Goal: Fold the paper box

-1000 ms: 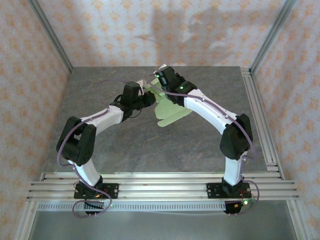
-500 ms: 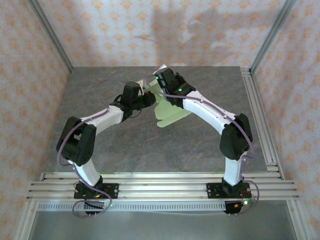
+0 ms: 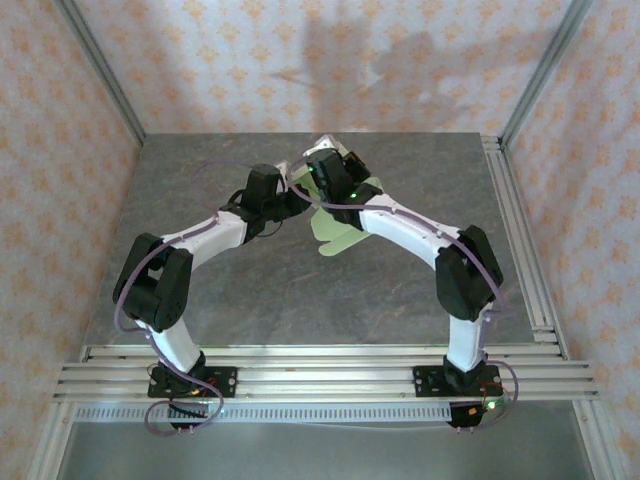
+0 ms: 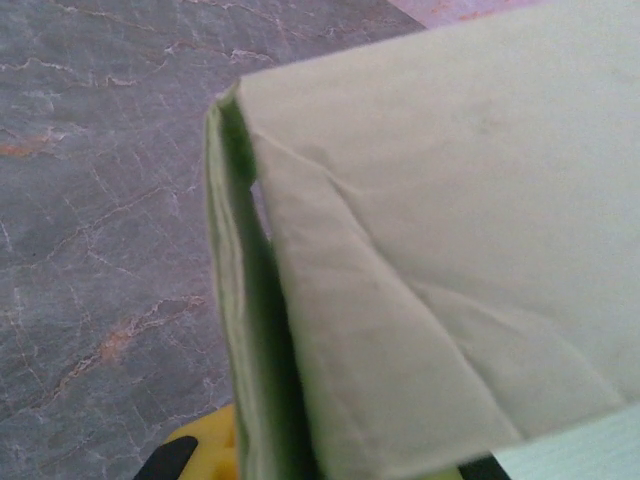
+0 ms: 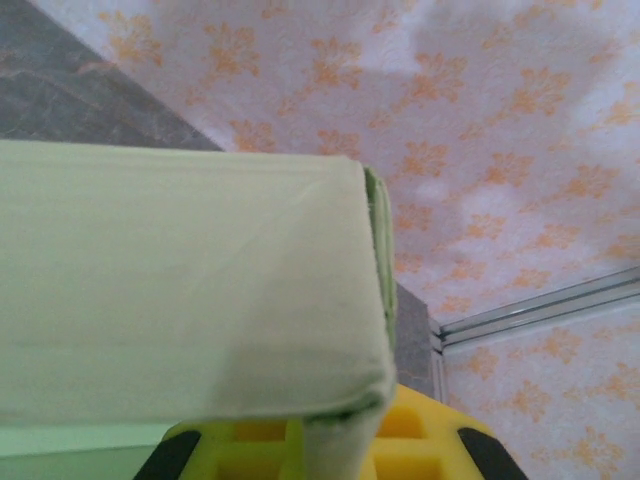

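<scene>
Top external: splayed flaps of the paper box (image 3: 342,232); wrist views: left end effector (image 4: 330,465), right end effector (image 5: 330,445) pinching it.

A grey, marble-veined, stone-look bench top (image 3: 250,290) is lying flat and wide. Silver slotted aluminium rails (image 3: 320,362) are running side by side along the bench's near edge, with a white perforated strip (image 3: 300,412) lying just in front of them. More such rails (image 3: 522,240) are running up the right edge. Pale pink walls printed with orange flower motifs (image 3: 330,60) are closing in the back, left and right edges. Slim aluminium posts (image 3: 100,70) are rising from the far corners. A faint grey shadow (image 3: 385,55) is falling on the back wall.
</scene>
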